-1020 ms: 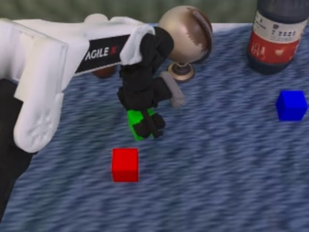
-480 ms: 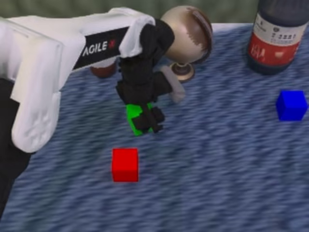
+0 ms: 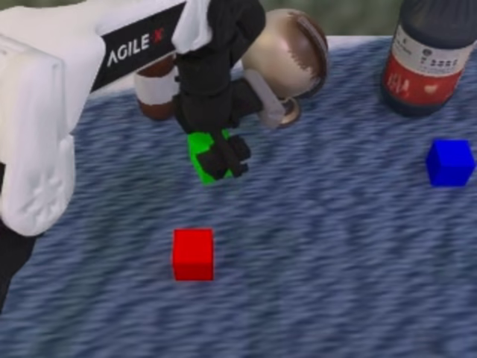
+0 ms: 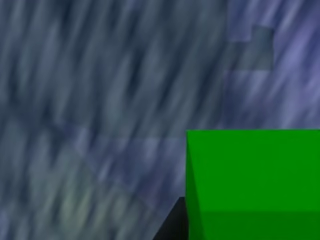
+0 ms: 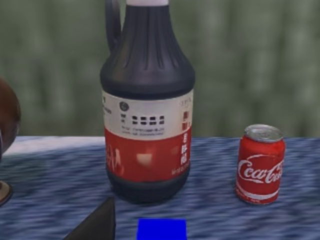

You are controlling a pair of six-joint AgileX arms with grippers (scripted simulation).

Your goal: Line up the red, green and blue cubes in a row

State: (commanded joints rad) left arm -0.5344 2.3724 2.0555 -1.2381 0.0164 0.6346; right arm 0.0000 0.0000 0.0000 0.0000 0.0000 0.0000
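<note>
green cube clamped between left gripper fingers

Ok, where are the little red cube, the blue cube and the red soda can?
small bright red cube (image 3: 193, 253), top view, its top face.
small bright blue cube (image 3: 449, 162), top view, its top face.
red soda can (image 5: 259, 165), right wrist view, its printed side.

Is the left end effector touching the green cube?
Touching. In the top view, the left end effector has its black fingers closed on both sides of the green cube.

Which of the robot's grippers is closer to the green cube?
Left. The left gripper is shut on the green cube, lifted above the table; the right gripper is out of the top view.
</note>
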